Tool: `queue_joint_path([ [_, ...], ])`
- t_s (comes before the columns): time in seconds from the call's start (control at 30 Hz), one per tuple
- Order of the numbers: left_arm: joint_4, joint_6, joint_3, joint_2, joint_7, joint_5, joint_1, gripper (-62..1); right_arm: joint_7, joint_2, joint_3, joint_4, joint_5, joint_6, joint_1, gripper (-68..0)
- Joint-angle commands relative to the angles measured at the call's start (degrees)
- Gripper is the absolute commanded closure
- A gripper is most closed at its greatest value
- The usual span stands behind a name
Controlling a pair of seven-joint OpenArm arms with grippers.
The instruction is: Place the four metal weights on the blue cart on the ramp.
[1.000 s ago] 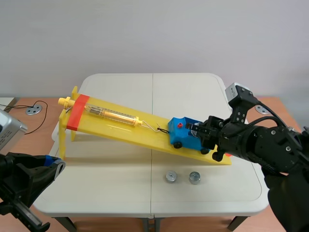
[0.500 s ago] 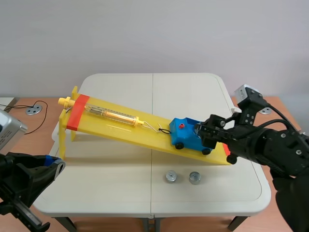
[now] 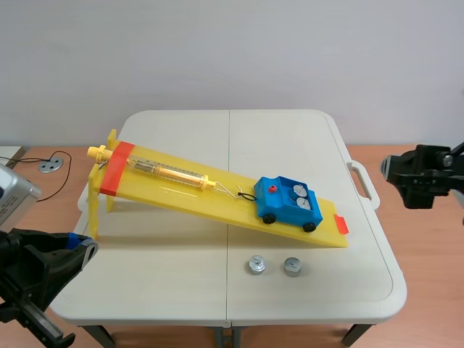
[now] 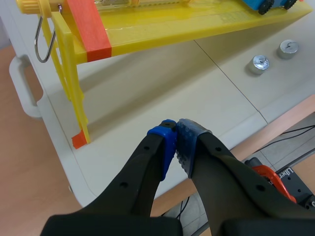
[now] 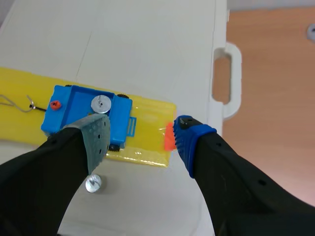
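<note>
R tool (image 5: 143, 135): fingers wide apart, nothing between, pads bare. It hangs off the surface edge, beyond the low end of the yellow ramp (image 5: 145, 112). Orange tab (image 5: 168, 136) on the ramp end sits ahead of its blue pad. Blue cart (image 5: 74, 110) is ahead of the grey-pad finger, on the slope. One weight shows in the cart tray just ahead of that pad. One loose weight (image 5: 93, 183) lies on the surface (image 5: 162, 44) ahead of that same finger, beside the ramp.

Scene view: R arm (image 3: 420, 177) is off the surface edge, well apart from the cart. Cart weights (image 3: 298, 197), 2 of them, lie side by side in the tray. Loose weights (image 3: 274, 265), 2 of them, sit on the surface near the ramp's low end. Spring scale (image 3: 170, 172) lies higher up the ramp, w/ a wire hook running to the cart.

L tool (image 4: 176, 140): closed, pads touching, empty. It's above the surface's near edge. Ramp's tall end w/ red band (image 4: 88, 27) and support leg is ahead. Both loose weights are far ahead, off to one side.
</note>
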Motion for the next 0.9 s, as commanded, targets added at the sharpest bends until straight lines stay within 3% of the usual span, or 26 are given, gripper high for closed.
queue_joint_path([
  [0.0, 2.60, -1.20, -0.37, 0.44, -5.90, -2.95, -0.98, -2.7, 4.85, 5.09, 0.13, 8.57, 5.11, 3.80, -0.59, -29.7],
  [0.2, 2.60, -1.20, -0.37, 0.44, -5.90, -2.95, -0.98, -2.7, 3.41, 8.70, 0.13, 15.06, 5.14, 3.74, -7.67, -29.7],
  [0.37, 2.60, -1.20, -0.37, 0.44, -5.90, -2.95, -0.98, -2.7, 3.30, 9.62, -0.33, 15.45, 4.09, 3.76, -11.17, -29.7],
  [0.53, 2.60, -1.20, -0.37, 0.44, -5.90, -2.95, -0.98, -2.7, 6.51, 9.62, -5.03, 13.20, -1.25, 3.69, -11.28, -29.7],
  [0.87, 2.60, -1.20, -0.37, 0.46, -5.90, -2.95, -0.98, -2.7, 13.86, 7.30, -17.18, 3.06, -14.71, 0.50, -4.52, -29.7],
])
